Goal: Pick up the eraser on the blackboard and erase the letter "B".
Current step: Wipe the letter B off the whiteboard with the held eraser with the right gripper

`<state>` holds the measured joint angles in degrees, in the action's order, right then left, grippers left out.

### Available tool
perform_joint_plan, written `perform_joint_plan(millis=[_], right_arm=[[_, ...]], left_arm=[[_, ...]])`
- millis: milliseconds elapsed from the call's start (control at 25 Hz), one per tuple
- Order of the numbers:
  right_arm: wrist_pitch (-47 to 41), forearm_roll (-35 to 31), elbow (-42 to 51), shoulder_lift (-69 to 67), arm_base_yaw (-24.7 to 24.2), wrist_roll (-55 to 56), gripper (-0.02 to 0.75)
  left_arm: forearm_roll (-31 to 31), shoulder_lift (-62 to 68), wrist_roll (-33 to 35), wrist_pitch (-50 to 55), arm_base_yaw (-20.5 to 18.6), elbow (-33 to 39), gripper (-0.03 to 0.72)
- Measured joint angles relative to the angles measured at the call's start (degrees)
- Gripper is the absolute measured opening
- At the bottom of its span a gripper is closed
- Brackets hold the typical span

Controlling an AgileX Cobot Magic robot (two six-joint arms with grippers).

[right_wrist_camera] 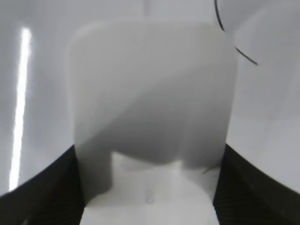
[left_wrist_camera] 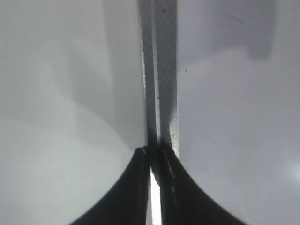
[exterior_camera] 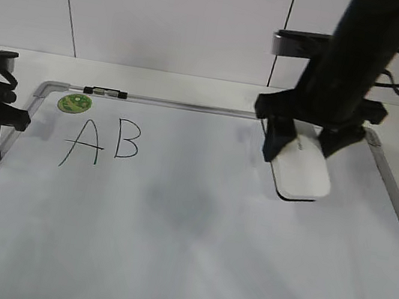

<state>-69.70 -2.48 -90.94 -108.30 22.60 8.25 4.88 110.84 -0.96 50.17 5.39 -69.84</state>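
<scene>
The white eraser (exterior_camera: pixel 300 177) lies at the upper right of the blackboard (exterior_camera: pixel 172 229), its thin black underside showing at the near edge. My right gripper (exterior_camera: pixel 304 152) straddles it from above, a finger pressed on each side. In the right wrist view the eraser (right_wrist_camera: pixel 150 93) fills the space between the fingers (right_wrist_camera: pixel 150 187). I cannot tell whether it is lifted off the board. The letter "B" (exterior_camera: pixel 127 140) stands at the upper left, right of an "A" (exterior_camera: pixel 83 142). My left gripper (exterior_camera: pixel 22 120) is shut and empty at the board's left edge, over the frame (left_wrist_camera: pixel 161 70).
A round green sticker (exterior_camera: pixel 75 103) sits in the board's top left corner. A small black and silver piece (exterior_camera: pixel 106 92) rests on the top frame. A curved black pen stroke (right_wrist_camera: pixel 234 47) shows beside the eraser. A wall stands behind the table.
</scene>
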Motion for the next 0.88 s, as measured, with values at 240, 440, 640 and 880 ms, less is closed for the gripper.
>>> perform_joint_plan(millis=[240,440,640,880], right_arm=[[-0.22,-0.13,-13.74,-10.64,4.0,0.0,0.543],[-0.43,-0.13,-23.92,-18.08,6.49,-0.11,0.543],[-0.56,-0.13,-32.97,-24.64,8.76,-1.14,0.543],[-0.64,-0.26,-40.37,-30.76,9.85,-1.65,0.543]], left_arm=[[0.0,0.0,0.0,0.19,0.0,-0.09,0.019],[0.0,0.0,0.0,0.67,0.0,-0.09,0.019],[0.0,0.0,0.0,1.67,0.0,-0.09,0.019],[0.0,0.0,0.0,2.22,0.0,-0.13,0.019]])
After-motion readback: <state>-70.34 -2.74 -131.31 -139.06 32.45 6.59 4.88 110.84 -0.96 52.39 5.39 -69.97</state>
